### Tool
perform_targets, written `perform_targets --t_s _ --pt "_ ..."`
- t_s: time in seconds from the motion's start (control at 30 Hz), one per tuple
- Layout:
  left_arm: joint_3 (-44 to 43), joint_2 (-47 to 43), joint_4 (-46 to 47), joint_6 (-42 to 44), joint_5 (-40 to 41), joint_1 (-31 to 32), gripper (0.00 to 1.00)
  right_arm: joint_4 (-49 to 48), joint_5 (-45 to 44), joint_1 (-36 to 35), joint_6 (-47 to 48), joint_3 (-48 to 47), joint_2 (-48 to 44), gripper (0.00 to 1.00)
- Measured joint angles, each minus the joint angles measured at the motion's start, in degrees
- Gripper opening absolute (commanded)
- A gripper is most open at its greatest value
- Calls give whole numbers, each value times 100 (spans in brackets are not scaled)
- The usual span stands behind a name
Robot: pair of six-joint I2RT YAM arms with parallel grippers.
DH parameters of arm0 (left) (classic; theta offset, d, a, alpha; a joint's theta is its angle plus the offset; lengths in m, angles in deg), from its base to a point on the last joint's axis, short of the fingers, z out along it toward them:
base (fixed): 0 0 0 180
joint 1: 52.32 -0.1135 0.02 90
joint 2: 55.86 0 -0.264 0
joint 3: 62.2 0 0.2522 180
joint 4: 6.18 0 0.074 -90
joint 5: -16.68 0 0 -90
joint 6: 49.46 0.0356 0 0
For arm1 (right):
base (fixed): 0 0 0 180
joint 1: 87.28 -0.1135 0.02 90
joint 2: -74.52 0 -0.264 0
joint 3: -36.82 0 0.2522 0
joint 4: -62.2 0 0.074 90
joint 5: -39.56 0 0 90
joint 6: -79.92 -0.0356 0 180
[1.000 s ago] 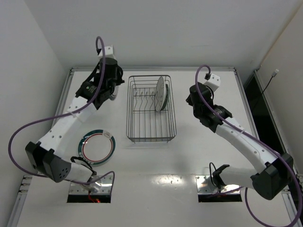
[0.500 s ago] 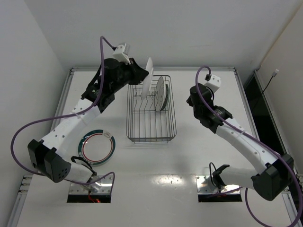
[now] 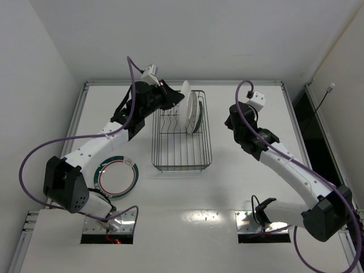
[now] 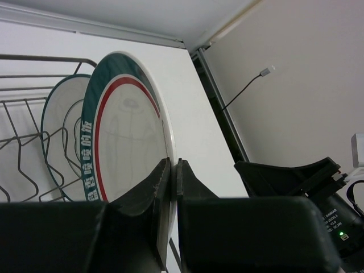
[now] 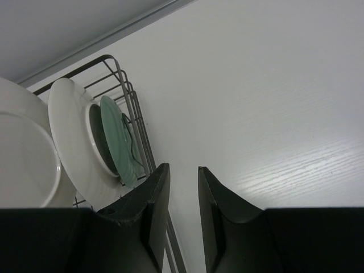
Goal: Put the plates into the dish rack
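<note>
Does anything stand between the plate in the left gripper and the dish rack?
Nothing visible does. The left gripper holds the plate upright above the dish rack, beside a racked plate; nearby prongs look free.

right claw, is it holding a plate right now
No, the right claw holds nothing; only the white table and the rack's edge wires show through the gap between its two halves.

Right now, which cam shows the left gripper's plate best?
Left wrist: the held plate faces the lens, green and red rings, left gripper pinching its rim. Top external shows it edge-on over the dish rack. Right wrist: probably its white back.
</note>
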Motion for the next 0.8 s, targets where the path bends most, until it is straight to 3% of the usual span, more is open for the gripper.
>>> perform_targets --t_s 0.8 --pt "221 752 509 -339 348 -17 0 -133 710 592 0 297 0 23"
